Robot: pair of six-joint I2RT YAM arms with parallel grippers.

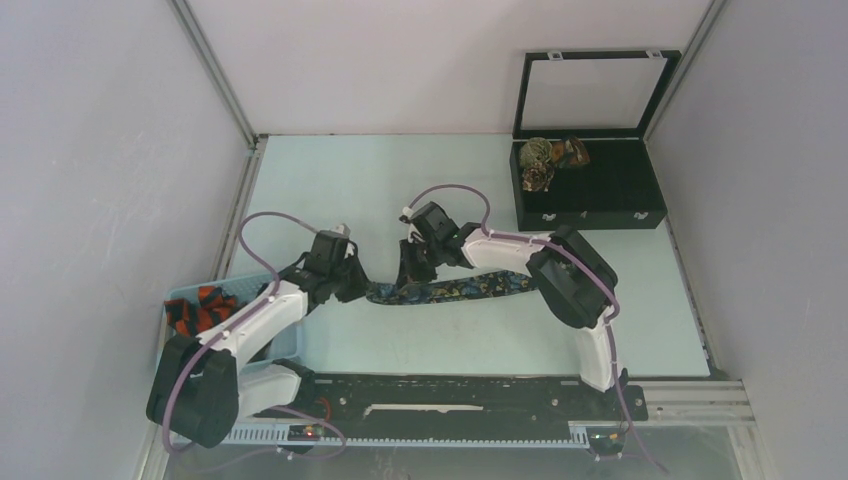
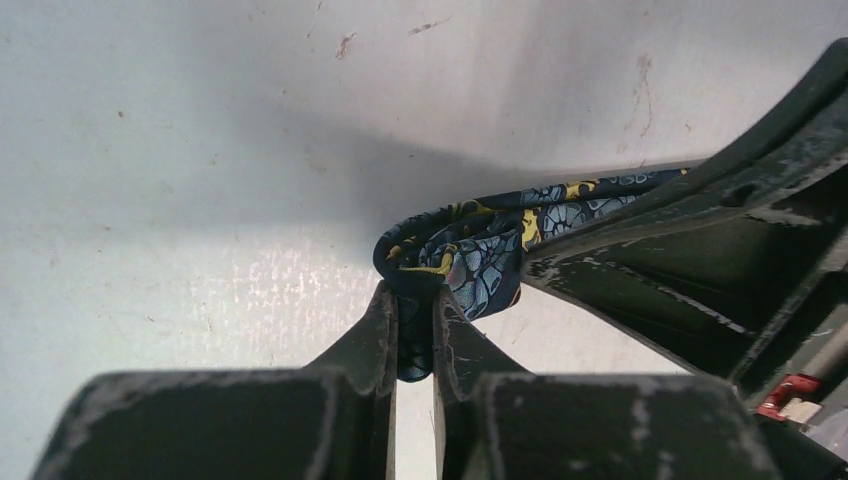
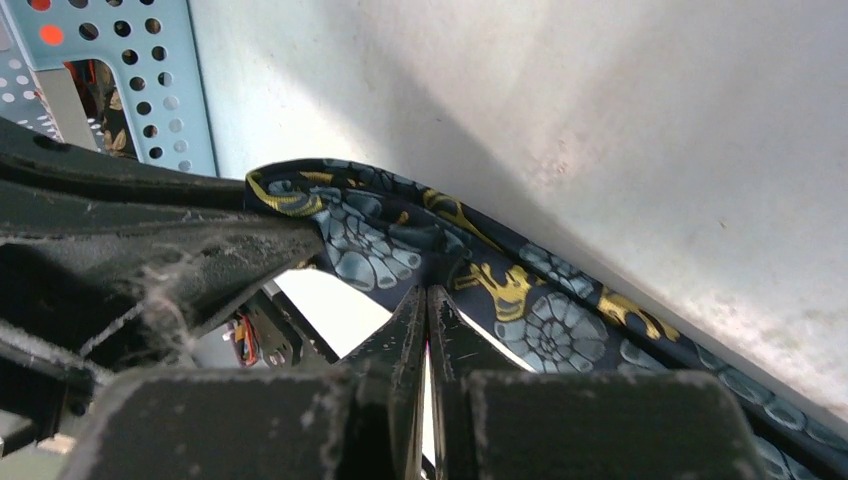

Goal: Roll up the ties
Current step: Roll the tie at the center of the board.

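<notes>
A dark navy tie (image 1: 460, 288) with yellow and blue figures lies across the table between my two arms. My left gripper (image 1: 362, 288) is shut on its folded left end; in the left wrist view the fabric (image 2: 480, 250) is pinched between the jaws of that gripper (image 2: 415, 300). Just to the right, my right gripper (image 1: 410, 280) is shut, its tips pinching the tie's edge (image 3: 540, 320) in the right wrist view (image 3: 428, 292). Rolled ties (image 1: 545, 160) sit in the black box. Orange-red and black ties (image 1: 205, 308) lie in the basket.
A black box (image 1: 590, 215) with its lid up stands at the back right. A light blue perforated basket (image 1: 283, 345) sits at the near left beside the left arm, and its wall (image 3: 170, 80) shows in the right wrist view. Grey walls enclose the table.
</notes>
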